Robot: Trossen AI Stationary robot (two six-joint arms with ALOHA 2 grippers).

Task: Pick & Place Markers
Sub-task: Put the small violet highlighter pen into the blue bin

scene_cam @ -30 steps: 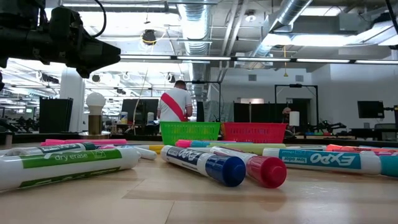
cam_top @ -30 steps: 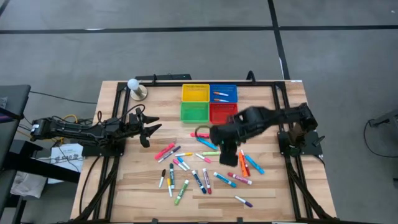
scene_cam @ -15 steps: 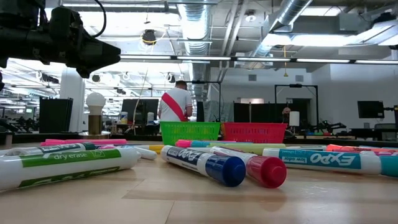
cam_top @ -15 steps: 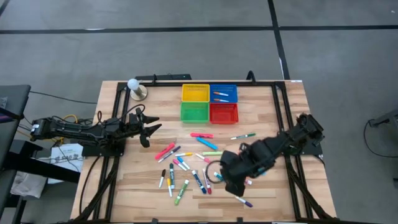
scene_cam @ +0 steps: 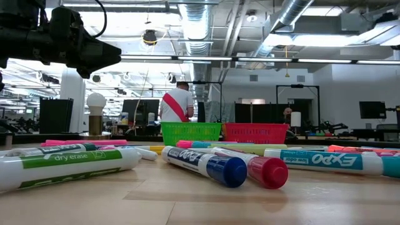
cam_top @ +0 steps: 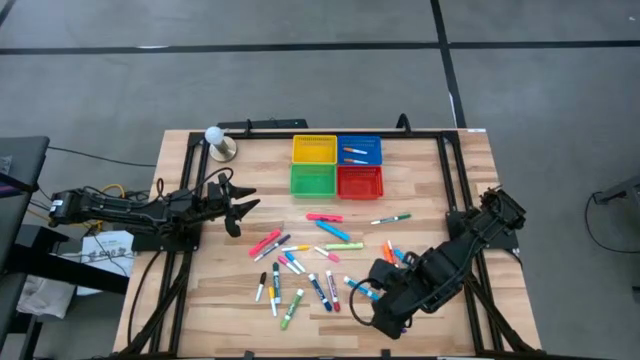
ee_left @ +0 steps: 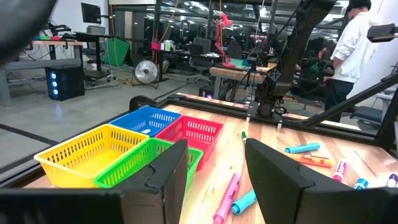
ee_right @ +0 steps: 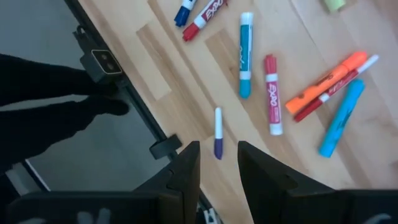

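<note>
Progress looks slight: most of the markers lie loose across the middle and near part of the bench, and only a couple show inside the blue basket, while the yellow basket, green basket and red basket appear empty from above. So nearly all of the sorting is left, by my reading. The right hand hovers well above the near right part of the bench, its fingers set a little apart with nothing between them, aimed at a small white marker with a purple cap that lies alone close to the bench edge; that seems the next pick. The left hand waits at the left side of the bench, fingers apart and empty, facing the baskets. Compared with a second ago, the right arm has swung from the middle of the bench, near the red basket, down toward the near right corner; the left arm has not moved, and the scattered markers lie as they did.
</note>
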